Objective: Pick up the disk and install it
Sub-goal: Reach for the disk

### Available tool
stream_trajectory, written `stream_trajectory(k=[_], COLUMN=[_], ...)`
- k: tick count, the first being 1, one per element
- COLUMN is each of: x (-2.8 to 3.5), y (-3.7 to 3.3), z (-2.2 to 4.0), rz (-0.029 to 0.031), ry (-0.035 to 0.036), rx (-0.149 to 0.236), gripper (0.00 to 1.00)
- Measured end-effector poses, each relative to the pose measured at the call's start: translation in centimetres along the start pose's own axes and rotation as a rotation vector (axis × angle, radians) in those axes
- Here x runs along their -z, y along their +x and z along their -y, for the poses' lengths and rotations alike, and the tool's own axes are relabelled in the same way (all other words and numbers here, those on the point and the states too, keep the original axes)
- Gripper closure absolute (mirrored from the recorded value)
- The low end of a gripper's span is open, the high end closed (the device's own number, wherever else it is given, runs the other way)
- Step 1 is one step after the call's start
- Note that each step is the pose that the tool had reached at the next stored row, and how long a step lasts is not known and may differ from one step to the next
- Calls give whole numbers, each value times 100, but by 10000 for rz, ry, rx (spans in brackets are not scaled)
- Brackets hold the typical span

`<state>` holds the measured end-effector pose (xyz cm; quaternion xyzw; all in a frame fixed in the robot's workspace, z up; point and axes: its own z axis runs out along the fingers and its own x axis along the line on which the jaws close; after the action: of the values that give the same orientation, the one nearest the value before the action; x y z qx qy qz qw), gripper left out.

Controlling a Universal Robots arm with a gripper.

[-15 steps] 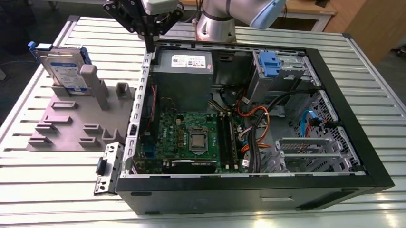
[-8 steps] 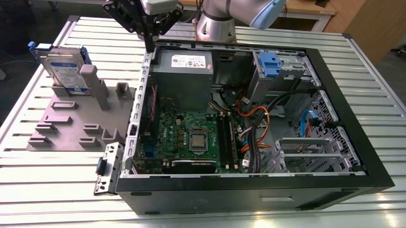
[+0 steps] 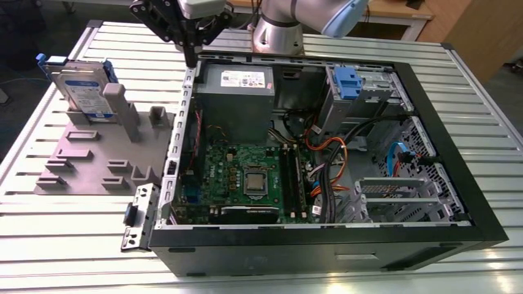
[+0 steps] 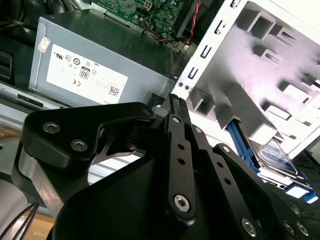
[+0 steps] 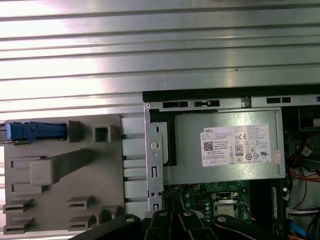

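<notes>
From the exterior view, caught the gripper (image 3: pixel 190 60) hanging over the case (image 3: pixel 327 248) rim beside the power supply (image 3: pixel 237 92), shut tight on nothing. Spotted the disk (image 3: pixel 82 86) well apart on the exterior view's left, standing on edge in a grey holder (image 3: pixel 90 162) on the table (image 3: pixel 49 257), propped upright likely to offer its top edge to a grip from above. Over to the second wrist view: found the gripper (image 4: pixel 174 98) closed to a single tip near the power supply (image 4: pixel 100 65), the disk (image 4: pixel 272 152) slotted in the holder beyond. In the first wrist view, looked straight down on the disk (image 5: pixel 35 131), edge-on in its slot, blue frame showing. Not picked up yet.
</notes>
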<state>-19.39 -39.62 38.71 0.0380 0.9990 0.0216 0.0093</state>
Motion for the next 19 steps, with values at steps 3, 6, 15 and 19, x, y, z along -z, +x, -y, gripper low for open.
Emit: stream_trajectory(k=[3, 6, 15, 19], x=[0, 0, 1, 1], y=[23, 31, 54, 71], z=[2, 2, 4, 5], rz=[0, 0, 0, 0], ry=[0, 0, 0, 0], rx=[0, 1, -1, 0], gripper=[89, 89, 89, 89])
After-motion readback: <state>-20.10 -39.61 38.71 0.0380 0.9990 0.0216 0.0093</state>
